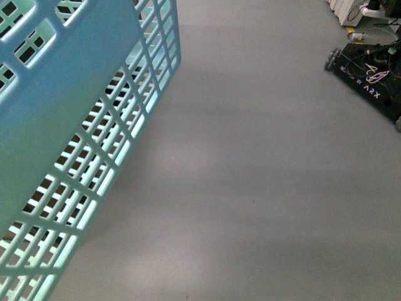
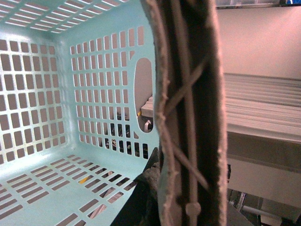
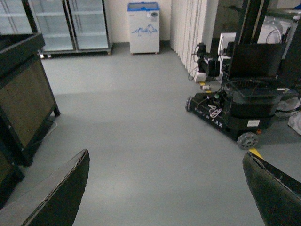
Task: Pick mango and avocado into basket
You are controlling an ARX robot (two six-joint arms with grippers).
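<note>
Holding basket by its handle, left arm; right arm unladen

Front view: the turquoise basket (image 1: pixel 75 94) fills the left of the frame, tilted, with grey floor (image 1: pixel 263 188) beside it. A black wheeled base (image 1: pixel 376 75) sits at upper right.

Left wrist view: the brown handle (image 2: pixel 188 94), with its white tie (image 2: pixel 190 209), runs down the frame's centre. The left jaws are closed on it; one dark finger (image 2: pixel 138 205) shows at lower centre, the other is hidden.

Right wrist view: the right jaws stand wide apart, pads (image 3: pixel 56 193) in the lower corners, gripping nothing.
</note>
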